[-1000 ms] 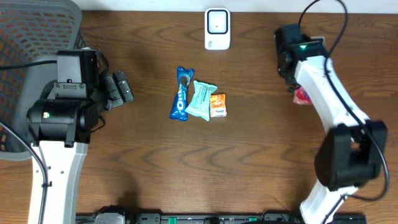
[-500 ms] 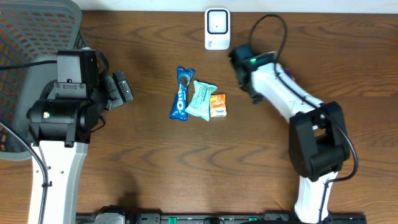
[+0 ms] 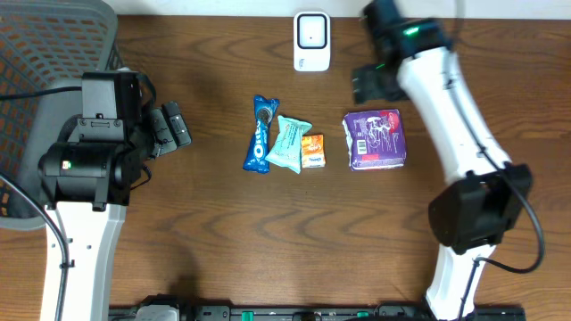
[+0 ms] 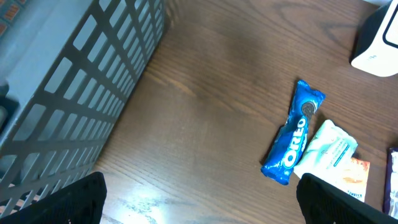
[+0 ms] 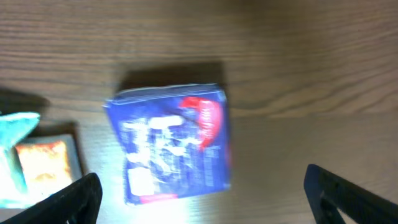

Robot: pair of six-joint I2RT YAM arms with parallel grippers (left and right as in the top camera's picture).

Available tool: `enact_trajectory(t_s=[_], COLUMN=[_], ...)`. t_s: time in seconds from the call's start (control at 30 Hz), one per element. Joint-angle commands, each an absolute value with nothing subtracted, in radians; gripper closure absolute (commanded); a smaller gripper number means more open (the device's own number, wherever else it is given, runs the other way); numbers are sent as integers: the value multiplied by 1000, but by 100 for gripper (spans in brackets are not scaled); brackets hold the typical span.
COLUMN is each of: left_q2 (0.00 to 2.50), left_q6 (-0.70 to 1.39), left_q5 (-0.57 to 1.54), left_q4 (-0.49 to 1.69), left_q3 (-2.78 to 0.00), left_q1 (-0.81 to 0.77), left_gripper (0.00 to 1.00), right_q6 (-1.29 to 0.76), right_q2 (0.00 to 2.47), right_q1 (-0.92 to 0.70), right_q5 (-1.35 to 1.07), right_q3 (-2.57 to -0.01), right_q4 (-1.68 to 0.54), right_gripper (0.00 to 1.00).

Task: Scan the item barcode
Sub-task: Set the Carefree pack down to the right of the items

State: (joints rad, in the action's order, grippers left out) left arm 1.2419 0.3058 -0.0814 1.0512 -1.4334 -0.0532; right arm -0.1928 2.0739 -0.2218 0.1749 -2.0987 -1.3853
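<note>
The right gripper [image 3: 372,83] hangs just right of the scanner [image 3: 311,40], jaws spread wide and empty. The purple packet [image 3: 376,139] lies flat, clear of the fingers, nearer the robot than the scanner and to its right. The left gripper [image 3: 169,127], also spread, sits far left of the scanner.

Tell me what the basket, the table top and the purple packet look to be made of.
Basket: grey moulded plastic, matt, judging by its even lattice of square holes.
Table top: dark brown wood or wood-look laminate with a slight sheen; grain lines show.
Purple packet: probably printed plastic film, going by its all-over print and soft edges; too blurred to be sure.
</note>
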Motion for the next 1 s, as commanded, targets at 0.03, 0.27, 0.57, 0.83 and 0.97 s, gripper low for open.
enact_trajectory(t_s=[0.03,0.27,0.57,0.83,0.97], left_q2=[1244,1245,1245,1246,1246], left_q6=[292,292,292,292,292], left_q5=[-91,-91,-91,-90,-91], left_q4=[1055,1055,1055,1055,1055], left_q3=[-1444,-1444,-1444,-1444,-1444], left_q1=[-50,-50,-50,-50,-50], left_gripper=[2,2,2,2,2], right_q6=[1,157,181,180,122], right_q2=[2067,2067,2067,2067,2067], right_q1=[-93,31,101,107,107], right_q5=[6,-292,-514,-573,-587], right_q3=[-2089,-1901,-1610,-1457,-1454], right_q4=[-1445,-1367,-1086,-914,-881], right_gripper=[1,1,2,7,24])
